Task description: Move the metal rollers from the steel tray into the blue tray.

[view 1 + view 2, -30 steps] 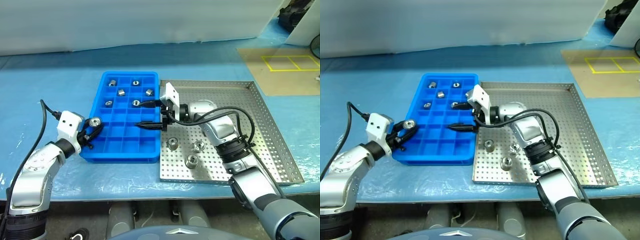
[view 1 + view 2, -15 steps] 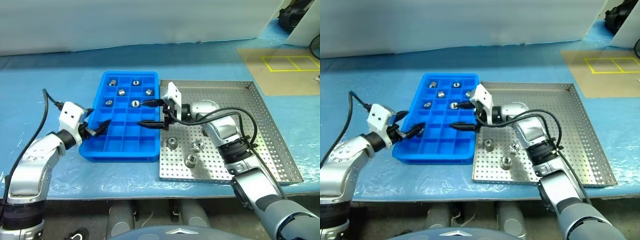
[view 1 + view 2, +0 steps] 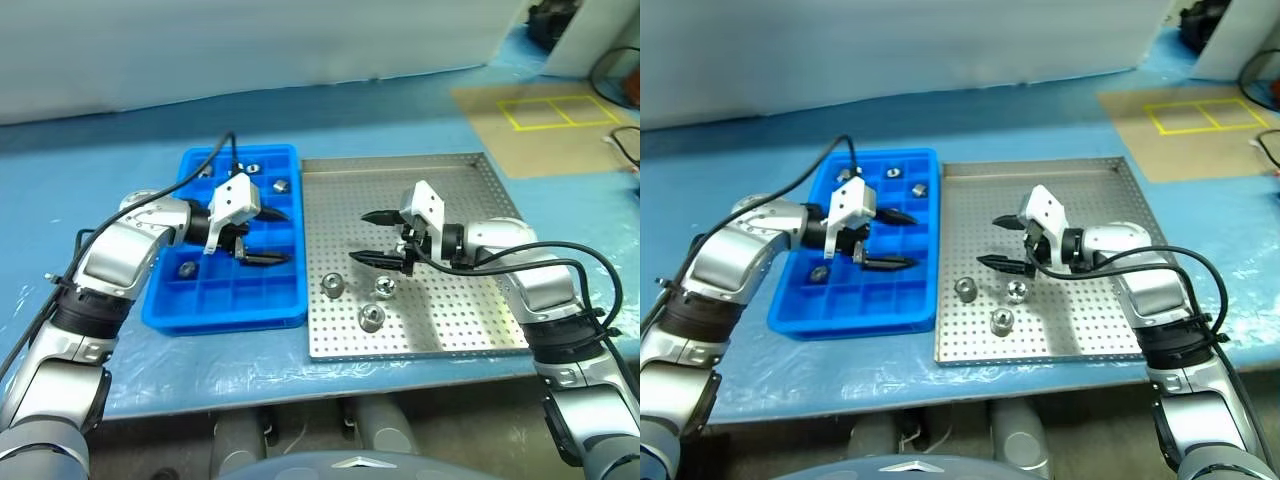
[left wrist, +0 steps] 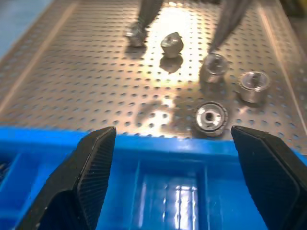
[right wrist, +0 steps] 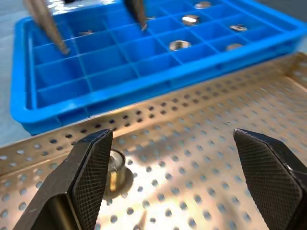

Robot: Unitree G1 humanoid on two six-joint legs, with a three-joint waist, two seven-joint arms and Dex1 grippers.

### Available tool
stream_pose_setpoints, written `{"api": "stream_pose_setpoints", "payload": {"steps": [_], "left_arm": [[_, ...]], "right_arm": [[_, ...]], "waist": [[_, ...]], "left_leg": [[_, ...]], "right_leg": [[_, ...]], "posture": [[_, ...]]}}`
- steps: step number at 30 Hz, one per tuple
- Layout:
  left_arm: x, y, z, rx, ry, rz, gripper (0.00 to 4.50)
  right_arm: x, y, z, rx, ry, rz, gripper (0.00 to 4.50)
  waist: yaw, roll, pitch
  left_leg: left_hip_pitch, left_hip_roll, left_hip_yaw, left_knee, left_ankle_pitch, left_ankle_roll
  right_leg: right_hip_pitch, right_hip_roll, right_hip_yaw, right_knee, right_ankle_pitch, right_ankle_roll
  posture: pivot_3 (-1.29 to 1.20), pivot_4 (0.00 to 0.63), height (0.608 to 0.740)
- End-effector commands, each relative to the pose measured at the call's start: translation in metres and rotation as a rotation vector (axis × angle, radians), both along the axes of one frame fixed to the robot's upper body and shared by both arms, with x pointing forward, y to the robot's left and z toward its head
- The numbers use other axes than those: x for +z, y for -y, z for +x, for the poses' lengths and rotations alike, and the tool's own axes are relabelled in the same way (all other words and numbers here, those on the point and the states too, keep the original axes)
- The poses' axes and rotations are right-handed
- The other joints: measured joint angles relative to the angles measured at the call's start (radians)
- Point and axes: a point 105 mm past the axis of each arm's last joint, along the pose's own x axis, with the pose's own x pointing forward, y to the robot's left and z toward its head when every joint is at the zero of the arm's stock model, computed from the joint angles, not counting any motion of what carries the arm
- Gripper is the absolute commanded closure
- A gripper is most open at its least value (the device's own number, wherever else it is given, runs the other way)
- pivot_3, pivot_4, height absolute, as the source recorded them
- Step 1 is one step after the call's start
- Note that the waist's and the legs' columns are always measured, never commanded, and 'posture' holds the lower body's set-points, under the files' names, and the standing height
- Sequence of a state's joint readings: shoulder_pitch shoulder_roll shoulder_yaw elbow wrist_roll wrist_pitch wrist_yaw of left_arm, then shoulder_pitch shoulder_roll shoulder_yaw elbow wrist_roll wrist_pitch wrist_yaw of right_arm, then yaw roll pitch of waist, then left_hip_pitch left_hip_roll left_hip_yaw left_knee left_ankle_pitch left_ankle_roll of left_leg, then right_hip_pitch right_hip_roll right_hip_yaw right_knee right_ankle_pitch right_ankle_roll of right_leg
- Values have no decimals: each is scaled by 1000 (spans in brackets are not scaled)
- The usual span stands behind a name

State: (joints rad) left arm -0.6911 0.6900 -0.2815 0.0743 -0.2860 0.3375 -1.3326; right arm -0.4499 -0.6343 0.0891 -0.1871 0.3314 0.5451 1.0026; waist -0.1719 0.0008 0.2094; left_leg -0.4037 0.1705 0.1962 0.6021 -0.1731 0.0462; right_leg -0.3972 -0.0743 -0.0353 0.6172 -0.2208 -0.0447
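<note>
Left claw [image 3: 262, 237] over blue tray [image 3: 290, 308], fingers spread.

Five metal rollers [image 3: 333, 285] lie on the one steel tray [image 3: 470, 320], beside one blue tray [image 3: 220, 312].

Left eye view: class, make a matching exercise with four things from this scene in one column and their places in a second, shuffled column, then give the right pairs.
Things:
1. left claw
2. right claw
3. three metal rollers
4. blue tray

Places:
A. left of the steel tray
B. open, over the blue tray
C. on the steel tray's near part
D. open, over the steel tray

Pairs: 1-B, 2-D, 3-C, 4-A
</note>
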Motion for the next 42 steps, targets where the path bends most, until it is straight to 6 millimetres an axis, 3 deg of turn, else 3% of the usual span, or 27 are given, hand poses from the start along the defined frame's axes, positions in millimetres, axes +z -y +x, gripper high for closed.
{"api": "stream_pose_setpoints", "payload": {"steps": [1,7,15,21,28,37,42], "left_arm": [[-1,7,2,-122,-5,64,452],[-8,21,1,-308,-61,197,452],[-33,19,1,-410,-20,397,452],[-41,20,3,-411,-8,446,452],[-64,7,0,-410,0,521,452],[-78,-12,5,-376,31,585,452],[-79,-12,5,-353,35,565,1620]], "right_arm": [[9,0,-10,-30,54,8,362],[-3,-1,-29,-99,25,28,362],[-11,-1,-39,-150,-4,46,362],[-14,-3,-42,-163,-19,50,362],[-14,-1,-41,-176,-25,46,362],[-11,-1,-37,-184,-23,49,362],[-10,-3,-36,-170,-23,52,362]], "waist": [[-34,0,0],[-129,0,0],[-224,0,0],[-256,0,0],[-281,0,0],[-314,2,-2],[-323,2,-3]], "left_leg": [[0,0,0,0,-1,1],[-2,-2,3,0,-4,7],[-3,-3,3,0,-6,9],[-2,-4,2,1,-6,10],[-2,-4,1,1,-8,12],[1,-3,0,1,-8,12],[1,-3,-1,2,-8,12]], "right_leg": [[0,0,0,-1,0,0],[2,0,0,-11,2,3],[4,0,-1,-14,-2,12],[8,-1,-1,-17,-3,14],[9,-1,-2,-20,-2,15],[13,-1,-6,-24,-2,17],[15,-1,-8,-29,-1,18]], "posture": [[-874,150,740],[-967,150,740],[-999,150,740],[-996,150,740],[-993,150,740],[-977,150,740],[-959,150,740]]}}
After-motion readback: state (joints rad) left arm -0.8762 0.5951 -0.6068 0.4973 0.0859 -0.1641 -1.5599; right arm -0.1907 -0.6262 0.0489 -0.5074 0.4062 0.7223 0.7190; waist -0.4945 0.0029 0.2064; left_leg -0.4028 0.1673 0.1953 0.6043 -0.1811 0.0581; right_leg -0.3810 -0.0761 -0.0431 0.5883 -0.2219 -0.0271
